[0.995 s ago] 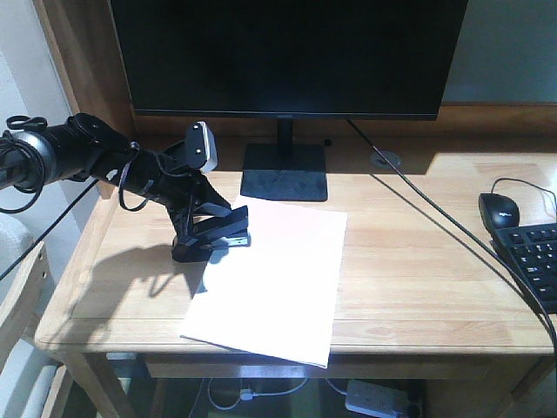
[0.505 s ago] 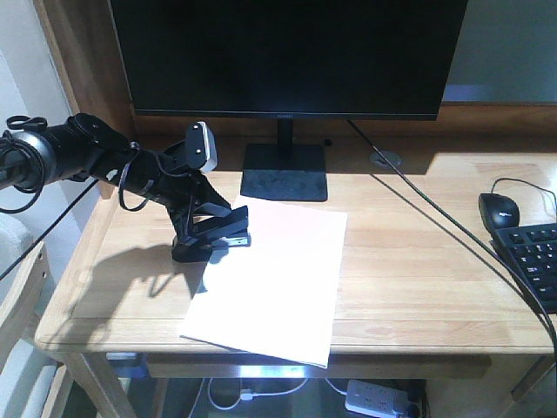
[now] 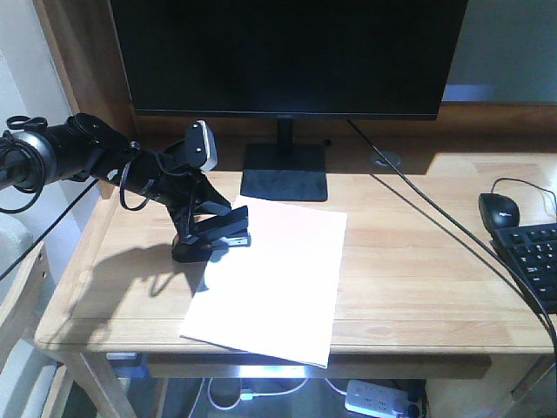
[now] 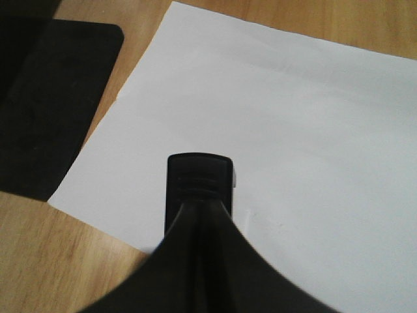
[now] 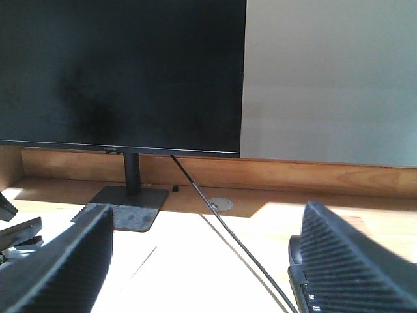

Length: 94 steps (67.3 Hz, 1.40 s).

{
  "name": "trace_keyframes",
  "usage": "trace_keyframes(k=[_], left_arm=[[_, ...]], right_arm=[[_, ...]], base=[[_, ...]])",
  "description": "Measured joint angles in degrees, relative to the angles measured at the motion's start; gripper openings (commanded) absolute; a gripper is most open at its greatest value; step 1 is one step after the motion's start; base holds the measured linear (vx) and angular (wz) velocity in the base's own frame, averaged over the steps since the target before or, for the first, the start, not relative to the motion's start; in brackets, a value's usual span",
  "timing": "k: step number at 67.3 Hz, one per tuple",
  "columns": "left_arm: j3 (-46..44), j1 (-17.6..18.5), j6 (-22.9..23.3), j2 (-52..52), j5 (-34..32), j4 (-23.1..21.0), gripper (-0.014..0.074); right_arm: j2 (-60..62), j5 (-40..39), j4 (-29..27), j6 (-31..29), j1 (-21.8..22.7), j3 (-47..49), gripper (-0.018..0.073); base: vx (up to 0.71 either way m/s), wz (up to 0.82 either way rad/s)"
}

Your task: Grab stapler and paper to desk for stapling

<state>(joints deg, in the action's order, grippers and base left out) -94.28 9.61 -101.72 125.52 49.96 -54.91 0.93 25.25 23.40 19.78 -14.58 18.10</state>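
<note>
The white paper (image 3: 278,279) lies on the wooden desk (image 3: 418,261) in front of the monitor. The black stapler (image 3: 222,233) sits over the paper's far-left corner. My left gripper (image 3: 196,228) is shut, its joined tips bearing down on the stapler's top. In the left wrist view the stapler's (image 4: 199,179) front end sticks out past the closed left gripper (image 4: 199,207), over the paper (image 4: 293,130). The right gripper (image 5: 205,261) is open with nothing between its fingers, held level in front of the desk (image 5: 260,228).
A black monitor (image 3: 287,52) on a square base (image 3: 285,172) stands at the back. A black cable (image 3: 435,209) crosses the desk's right half. A mouse (image 3: 498,209) and keyboard (image 3: 535,261) sit at the right edge. A power strip (image 3: 379,399) lies under the desk.
</note>
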Motion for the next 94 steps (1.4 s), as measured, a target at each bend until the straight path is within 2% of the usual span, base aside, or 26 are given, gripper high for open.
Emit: trace_keyframes(k=[7, 32, 62, 94], left_arm=[[0.0, 0.5, 2.3, 0.1, -1.6, 0.0, -0.0006], [-0.2, 2.5, 3.1, 3.0, -2.7, 0.2, -0.0006], [-0.9, 3.2, 8.0, 5.4, -5.1, 0.9, -0.0006], [-1.6, 3.2, 8.7, 5.7, -4.6, 2.3, -0.0006]], right_arm=[[0.0, 0.0, 0.0, 0.0, 0.0, 0.0, 0.0559], [0.0, 0.0, 0.0, 0.0, 0.0, 0.0, 0.0559], [0.0, 0.1, 0.0, 0.0, 0.0, 0.0, 0.0559], [0.0, 0.1, 0.0, 0.0, 0.0, 0.0, 0.0559]], base=[[0.00, 0.00], [0.00, 0.00], [0.00, 0.00], [0.00, 0.00]])
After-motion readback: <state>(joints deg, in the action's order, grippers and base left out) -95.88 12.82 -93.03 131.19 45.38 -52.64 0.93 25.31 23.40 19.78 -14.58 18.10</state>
